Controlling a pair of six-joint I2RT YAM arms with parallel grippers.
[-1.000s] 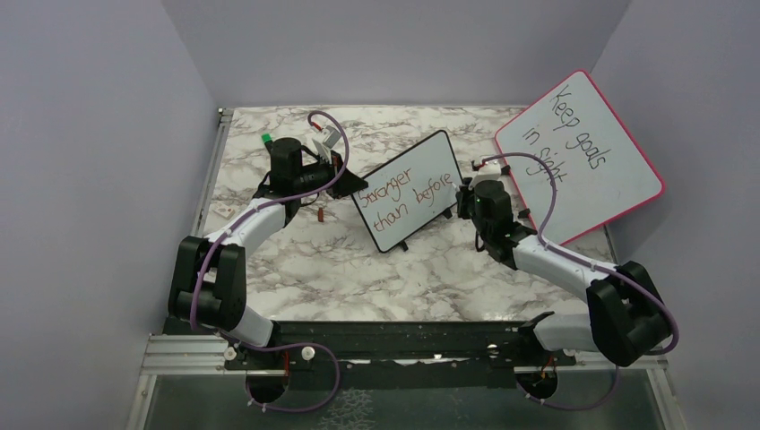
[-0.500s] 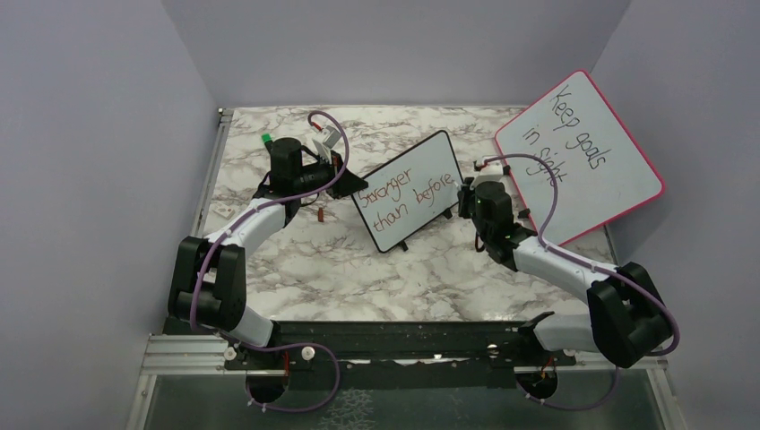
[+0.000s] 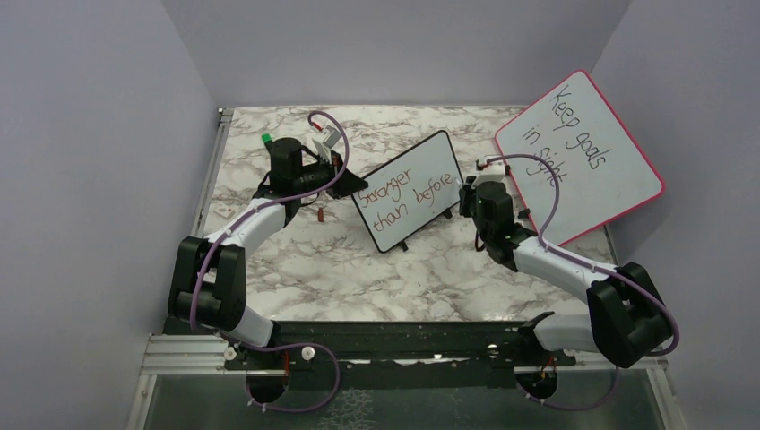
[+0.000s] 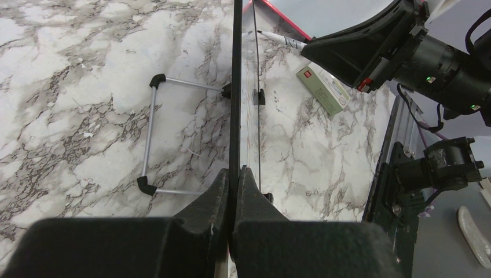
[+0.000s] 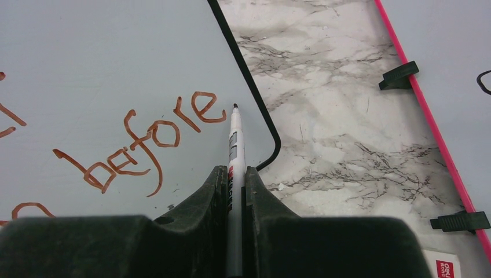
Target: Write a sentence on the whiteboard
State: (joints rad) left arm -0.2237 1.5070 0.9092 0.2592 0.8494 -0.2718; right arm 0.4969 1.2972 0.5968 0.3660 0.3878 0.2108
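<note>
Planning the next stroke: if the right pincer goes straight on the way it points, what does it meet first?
Likely the whiteboard: the marker clamped in the right pincer leads, its tip just past the last e of the sentence. Whether the tip already touches is unclear.

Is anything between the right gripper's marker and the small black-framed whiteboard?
Nothing visible. The white marker clamped in the right gripper has its tip at the small black-framed whiteboard, just past the reddish-brown word "before".
</note>
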